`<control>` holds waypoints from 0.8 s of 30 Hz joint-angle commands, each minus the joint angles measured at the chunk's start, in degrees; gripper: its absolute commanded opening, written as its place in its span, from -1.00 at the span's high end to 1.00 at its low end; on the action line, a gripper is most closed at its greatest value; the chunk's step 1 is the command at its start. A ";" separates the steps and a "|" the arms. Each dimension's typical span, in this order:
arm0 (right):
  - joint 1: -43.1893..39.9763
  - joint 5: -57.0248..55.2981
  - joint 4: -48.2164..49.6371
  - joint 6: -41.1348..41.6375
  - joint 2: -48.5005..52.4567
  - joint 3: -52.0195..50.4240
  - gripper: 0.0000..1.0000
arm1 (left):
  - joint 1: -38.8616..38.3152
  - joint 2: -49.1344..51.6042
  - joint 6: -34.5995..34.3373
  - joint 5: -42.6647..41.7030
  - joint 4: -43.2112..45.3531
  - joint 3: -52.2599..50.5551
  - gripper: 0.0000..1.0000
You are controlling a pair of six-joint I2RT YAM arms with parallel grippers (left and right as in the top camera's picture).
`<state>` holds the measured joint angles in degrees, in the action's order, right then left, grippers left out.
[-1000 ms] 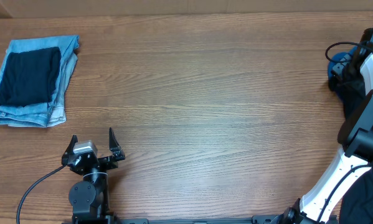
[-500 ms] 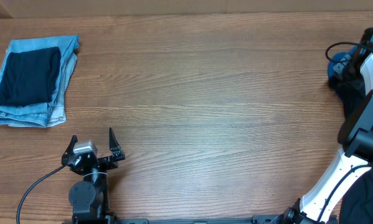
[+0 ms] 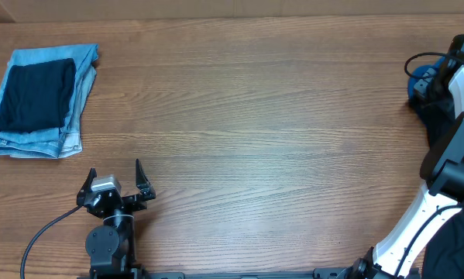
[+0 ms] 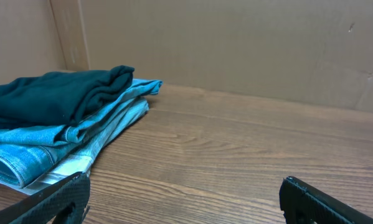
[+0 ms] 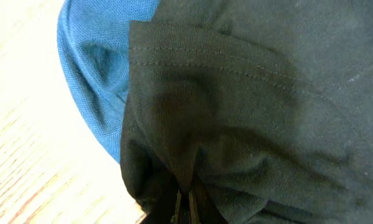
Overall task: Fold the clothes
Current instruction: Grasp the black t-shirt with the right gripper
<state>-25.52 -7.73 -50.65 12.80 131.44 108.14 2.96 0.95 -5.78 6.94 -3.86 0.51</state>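
One black T-shirt (image 5: 248,112) is bunching between the fingers of the right gripper (image 5: 186,210), one blue garment (image 5: 93,68) is lying beside them, and one pair of jeans (image 4: 80,134) and one dark garment (image 4: 55,96) are lying beyond the left gripper (image 4: 183,186) fingers.

No text, labels or numbers legible — none anywhere.

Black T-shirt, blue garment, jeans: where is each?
black T-shirt (image 5: 248,106), right wrist view, fabric below the stitched hem
blue garment (image 5: 89,74), right wrist view, exposed fold left of the shirt
jeans (image 3: 38,144), overhead view, bare lower edge
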 commanded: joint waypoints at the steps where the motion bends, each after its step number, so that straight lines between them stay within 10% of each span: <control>1: -0.17 -0.20 -0.22 -2.40 -4.44 3.08 0.93 | -0.48 -0.63 0.66 0.94 0.22 -0.22 -1.00; 24: 6.91 6.54 -2.23 -8.37 -26.18 5.57 0.92 | -0.48 -0.63 0.66 0.94 0.22 -0.22 -1.00</control>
<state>-23.03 -5.72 -53.15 5.43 107.20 111.77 2.96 0.95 -5.78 6.94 -3.86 0.51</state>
